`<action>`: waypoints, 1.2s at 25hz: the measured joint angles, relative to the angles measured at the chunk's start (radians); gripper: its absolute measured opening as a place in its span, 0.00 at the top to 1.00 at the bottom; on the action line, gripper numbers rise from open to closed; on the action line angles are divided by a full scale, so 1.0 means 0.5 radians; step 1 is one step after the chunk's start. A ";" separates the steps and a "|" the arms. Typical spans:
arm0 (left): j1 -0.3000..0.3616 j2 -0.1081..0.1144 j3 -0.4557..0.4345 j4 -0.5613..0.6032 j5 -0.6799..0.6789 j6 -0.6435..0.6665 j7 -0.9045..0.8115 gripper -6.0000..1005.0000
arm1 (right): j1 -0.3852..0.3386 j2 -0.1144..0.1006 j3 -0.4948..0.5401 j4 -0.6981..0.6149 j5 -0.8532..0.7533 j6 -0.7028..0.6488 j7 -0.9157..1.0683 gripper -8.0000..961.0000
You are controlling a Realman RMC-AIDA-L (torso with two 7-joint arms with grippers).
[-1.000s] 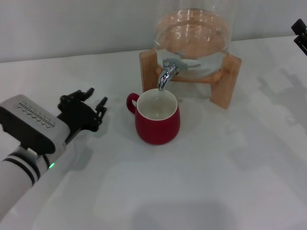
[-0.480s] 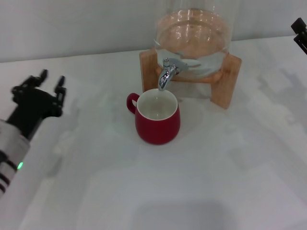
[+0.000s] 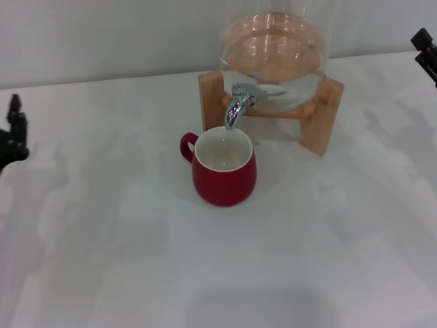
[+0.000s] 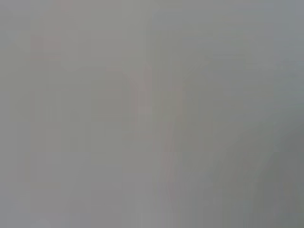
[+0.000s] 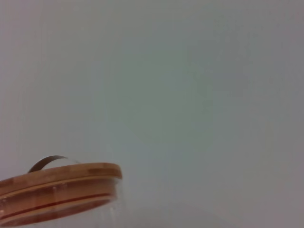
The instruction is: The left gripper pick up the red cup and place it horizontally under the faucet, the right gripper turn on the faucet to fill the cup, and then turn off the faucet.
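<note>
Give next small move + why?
Probably bring the right tool in from the far right edge toward the faucet lever: the red cup already stands upright under the spout, and the left tool sits at the left edge, apart from it.

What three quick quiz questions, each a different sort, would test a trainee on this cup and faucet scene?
1. True or false: the red cup stands upright under the faucet.
2. Which gripper shows at the head view's left edge?
3. The jar sits in a stand made of: A metal, B wood, C plastic.

Key: 1 true. 2 the left gripper; the right gripper is at the right edge. 3 B.
</note>
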 joint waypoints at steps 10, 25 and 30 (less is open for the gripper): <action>0.170 -0.002 0.001 -0.002 -0.208 0.298 -0.003 0.62 | -0.029 -0.002 -0.245 0.005 -0.017 -0.095 0.083 0.13; 0.209 0.000 0.013 -0.024 -0.273 0.367 -0.063 0.61 | 0.006 0.011 -0.732 -0.006 -0.042 -0.230 0.188 0.13; 0.205 0.002 0.013 -0.049 -0.265 0.359 -0.068 0.60 | 0.084 0.013 -0.802 -0.008 -0.045 -0.151 0.209 0.13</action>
